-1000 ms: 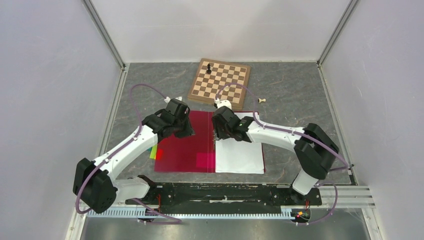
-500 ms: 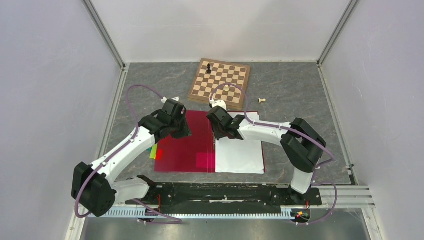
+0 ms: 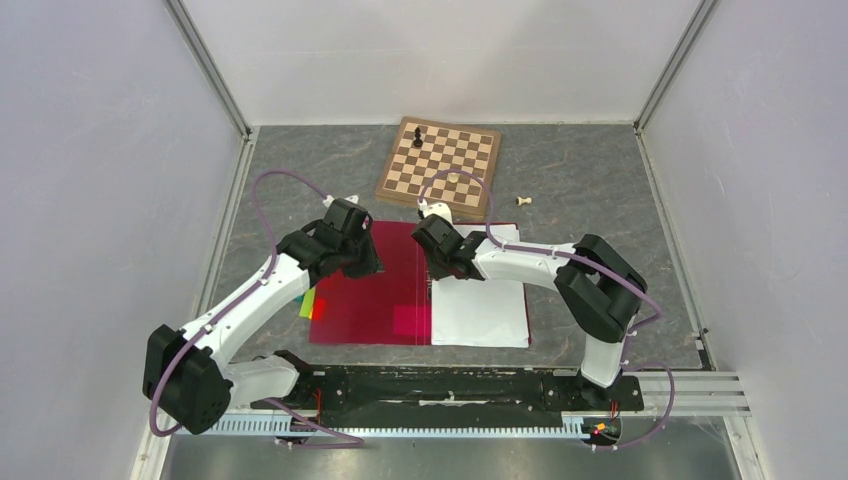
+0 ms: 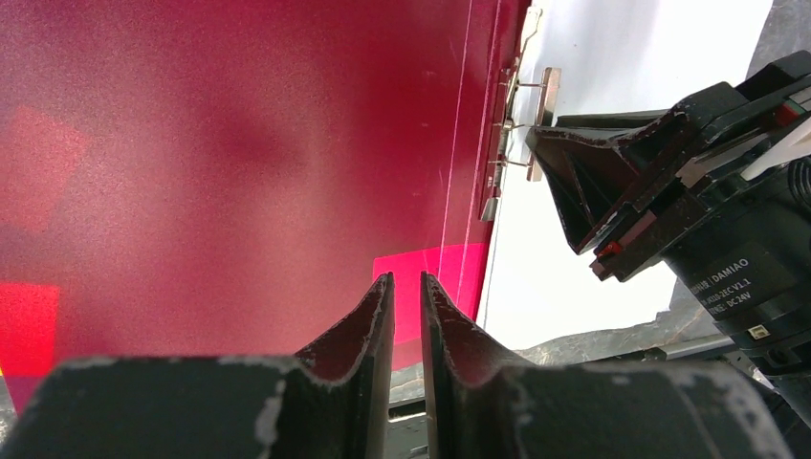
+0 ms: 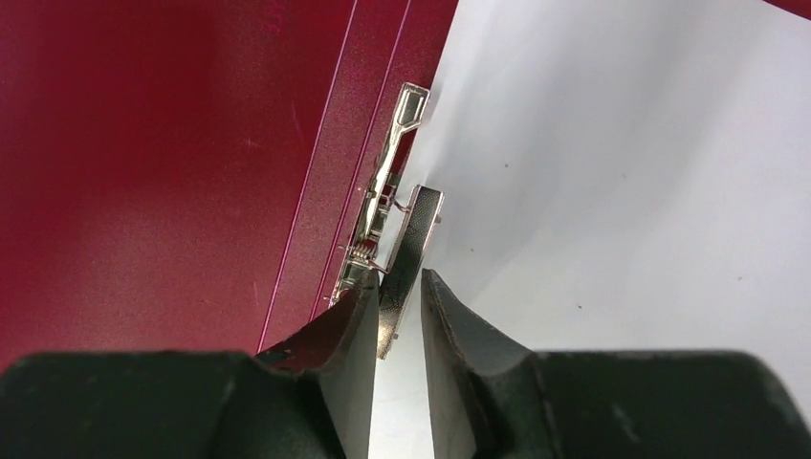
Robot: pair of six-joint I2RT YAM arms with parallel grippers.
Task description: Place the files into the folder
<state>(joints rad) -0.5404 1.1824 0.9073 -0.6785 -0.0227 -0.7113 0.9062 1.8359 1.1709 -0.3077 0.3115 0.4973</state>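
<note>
The crimson folder [image 3: 370,295] lies open on the table, its left cover bare red. The white files [image 3: 480,310] lie on its right half. The metal clip [image 5: 406,239] sits along the spine with its lever raised; it also shows in the left wrist view [image 4: 521,105]. My right gripper [image 5: 397,277] is at the spine [image 3: 437,268], jaws closed narrowly on the clip lever. My left gripper [image 4: 406,279] hovers over the left cover [image 3: 365,262], jaws nearly together and empty.
A wooden chessboard [image 3: 440,165] lies just behind the folder with a black piece [image 3: 418,137] on it. A small white piece [image 3: 522,201] lies on the table to its right. Coloured tabs [image 3: 312,306] stick out at the folder's left edge.
My right gripper has shifted slightly left and back along the spine, and its elbow swung in. My left arm moved slightly left, then held still.
</note>
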